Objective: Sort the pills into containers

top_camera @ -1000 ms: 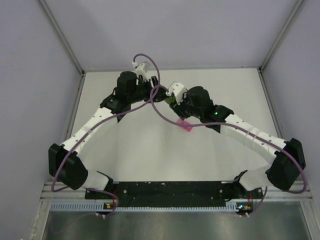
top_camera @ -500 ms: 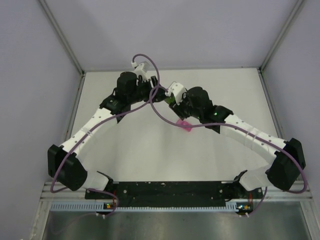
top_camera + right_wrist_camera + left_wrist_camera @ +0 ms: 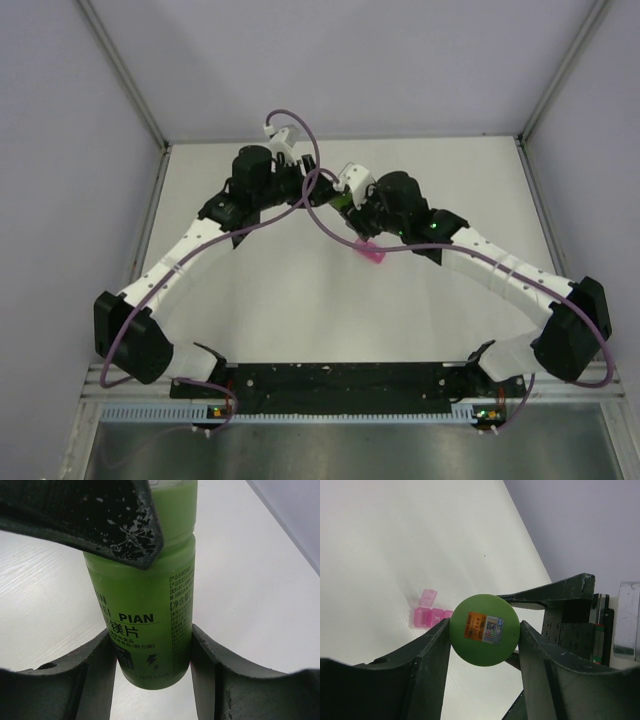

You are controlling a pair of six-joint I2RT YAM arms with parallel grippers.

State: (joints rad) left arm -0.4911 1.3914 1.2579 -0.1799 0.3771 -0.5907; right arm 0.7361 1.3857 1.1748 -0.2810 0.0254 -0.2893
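Both grippers hold a green pill bottle [image 3: 343,201] above the middle of the table. My left gripper [image 3: 485,630] is shut on its round green end [image 3: 485,636], which carries an orange and blue sticker. My right gripper [image 3: 152,650] is shut on the printed bottle body [image 3: 145,605], with a left finger [image 3: 100,520] crossing the narrower top end. The pink pill box [image 3: 370,252] lies on the table just below the right wrist. In the left wrist view it [image 3: 426,616] lies under the bottle, with one lid [image 3: 427,597] flipped open. No loose pills show.
The white table [image 3: 300,290] is walled by grey panels on the left, back and right. Purple cables [image 3: 300,215] loop between the two wrists. The arm bases stand at the near edge.
The left wrist has shifted very slightly at the bottle. The bottle stays held by both grippers, and the pink pill box has not moved.
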